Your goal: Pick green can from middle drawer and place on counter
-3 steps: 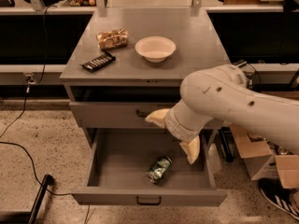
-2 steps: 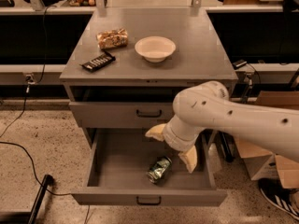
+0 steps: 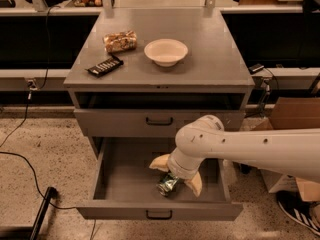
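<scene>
Reaches into the open drawer (image 3: 115, 211) with gripper (image 3: 177, 174) down over the green can (image 3: 167, 184). Holds jaws spread wide, astride it.

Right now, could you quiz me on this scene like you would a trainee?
1. Fill in: beside the snack packet on the counter sits a white ____.
2. True or false: the green can lies on the counter.
3. Where is the gripper? A) over the counter B) down in the open drawer, jaws spread either side of the green can C) at the closed drawer's handle
Key: 1 bowl; 2 false; 3 B.
</scene>
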Motion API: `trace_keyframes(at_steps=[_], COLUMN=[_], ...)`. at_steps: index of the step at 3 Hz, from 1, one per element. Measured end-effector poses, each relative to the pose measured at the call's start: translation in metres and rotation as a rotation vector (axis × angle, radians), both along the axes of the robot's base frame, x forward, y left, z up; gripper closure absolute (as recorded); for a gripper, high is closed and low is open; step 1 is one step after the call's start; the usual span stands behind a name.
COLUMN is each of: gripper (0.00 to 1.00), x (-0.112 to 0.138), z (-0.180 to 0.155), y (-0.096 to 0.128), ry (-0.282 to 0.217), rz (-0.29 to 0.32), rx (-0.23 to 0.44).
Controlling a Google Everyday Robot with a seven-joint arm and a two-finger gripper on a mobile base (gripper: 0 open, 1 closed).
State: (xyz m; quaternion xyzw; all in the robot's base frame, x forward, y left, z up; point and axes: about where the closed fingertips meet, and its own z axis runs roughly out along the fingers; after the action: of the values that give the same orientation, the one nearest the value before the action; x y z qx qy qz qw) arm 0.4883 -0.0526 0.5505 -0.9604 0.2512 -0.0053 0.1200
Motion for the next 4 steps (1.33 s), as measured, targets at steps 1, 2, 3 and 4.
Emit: trace_keyframes(at_steps=[1,2,3,4], gripper=[0.00,0.00,0.00,0.00], x=[0.011,0.023,0.034,0.046], z=[-0.041,-0.073,-0.094,-0.114], y=[0.004,0.001,-0.008,-0.012], ry=[0.010,0.035,0.061,0.074], rz=[0.055,0.077,0.078,0.058], rx=[-0.063,-0.144,-0.183,-0.177])
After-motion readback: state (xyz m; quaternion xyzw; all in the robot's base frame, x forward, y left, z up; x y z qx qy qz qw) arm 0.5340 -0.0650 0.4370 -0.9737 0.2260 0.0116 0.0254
